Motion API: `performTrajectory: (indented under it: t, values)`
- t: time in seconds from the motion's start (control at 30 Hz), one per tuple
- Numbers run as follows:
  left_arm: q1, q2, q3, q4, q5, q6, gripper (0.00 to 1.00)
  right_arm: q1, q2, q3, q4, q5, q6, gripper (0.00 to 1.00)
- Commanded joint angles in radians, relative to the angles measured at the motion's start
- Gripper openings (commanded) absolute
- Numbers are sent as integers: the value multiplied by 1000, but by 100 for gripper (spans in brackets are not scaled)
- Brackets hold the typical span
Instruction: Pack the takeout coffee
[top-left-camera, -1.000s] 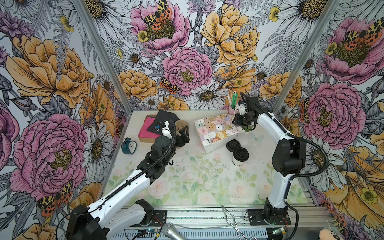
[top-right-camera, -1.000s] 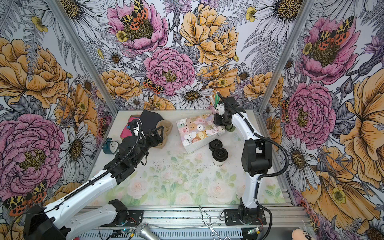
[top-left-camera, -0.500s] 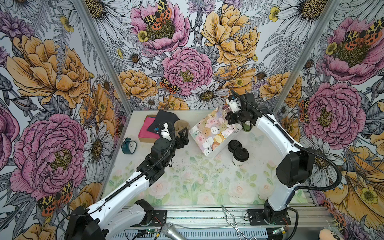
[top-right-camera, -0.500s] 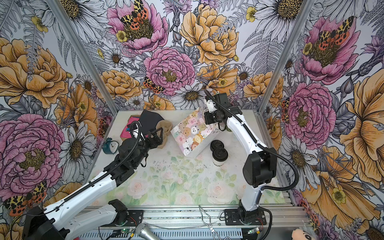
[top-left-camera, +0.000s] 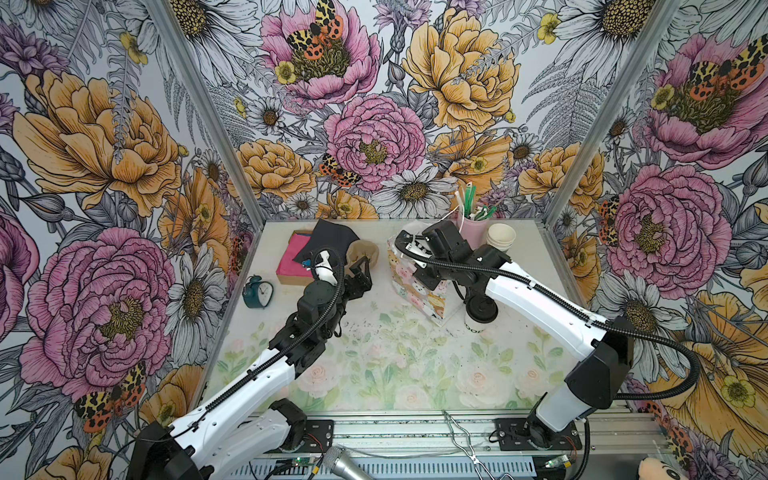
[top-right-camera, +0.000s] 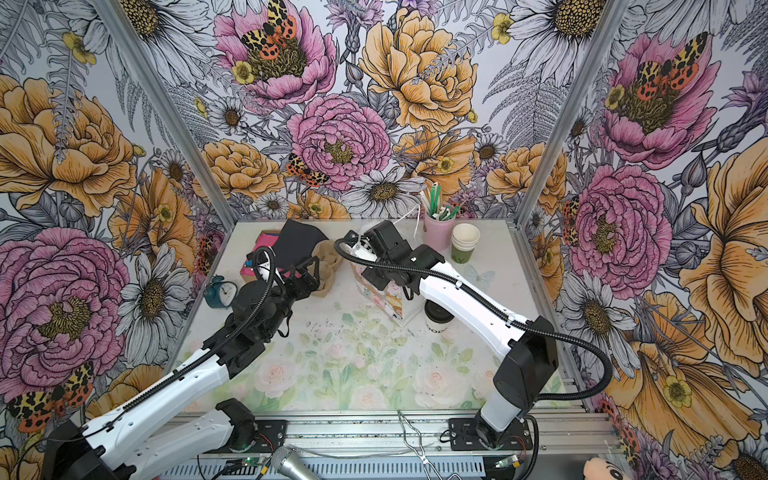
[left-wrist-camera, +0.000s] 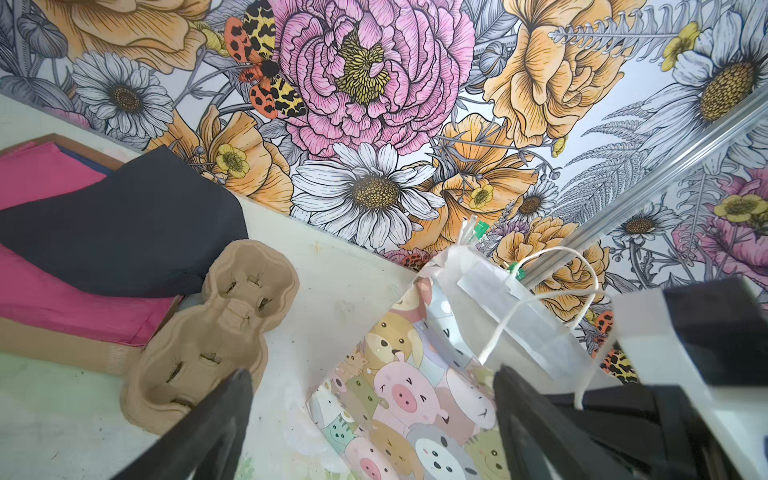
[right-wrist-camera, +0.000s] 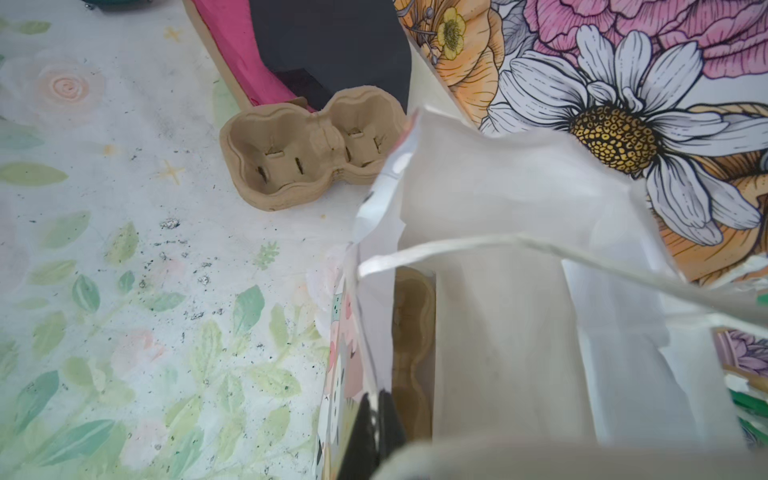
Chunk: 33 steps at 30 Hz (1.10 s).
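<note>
We find the gift bag (top-left-camera: 409, 297) standing upright near the middle of the table (top-left-camera: 374, 374), with the takeout coffee (top-left-camera: 481, 311) just beside it on its right and a little nearer. A cup carrier (right-wrist-camera: 411, 345) lies inside the bag. Left of the bag, a second cup carrier (top-left-camera: 365, 251) lies just beside an open box (top-left-camera: 291, 266) holding sheets of paper. An alarm clock (top-left-camera: 257, 291) stands left of the box. At the far right, a holder of straws (top-left-camera: 471, 224) stands beside a stack of paper cups (top-left-camera: 500, 237).

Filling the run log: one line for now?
left pincer open | right pincer shut on bag rim | takeout coffee standing beside bag
</note>
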<state>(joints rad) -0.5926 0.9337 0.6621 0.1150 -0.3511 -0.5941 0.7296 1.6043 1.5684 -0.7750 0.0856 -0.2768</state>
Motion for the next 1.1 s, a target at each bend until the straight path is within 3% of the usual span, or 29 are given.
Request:
performTrajectory:
  t: [0.0,0.17,0.33,0.57,0.67,0.83,0.97,1.07]
  values:
    - [26,-17,33,-26,-5,49,92,30,-75,-54,-22,-27,-77,0]
    - [75,-19,97,-78,55,115,93,57,-129,-99,-20,-110,-110,3]
    - [141,-10,176,-146,201,157,93,125,-163,-117,-18,-184,-124,9]
    - [197,-7,250,-254,315,215,92,178,-151,-126,14,-253,-155,17]
    - [233,7,284,-323,394,225,90,198,-147,-124,16,-276,-139,32]
    - [285,73,375,-460,539,272,86,199,-212,-127,75,-290,-63,73]
    - [299,164,457,-512,650,302,80,198,-298,-159,151,-241,-33,89]
    - [299,242,522,-541,733,320,76,188,-347,-173,158,-202,-18,94]
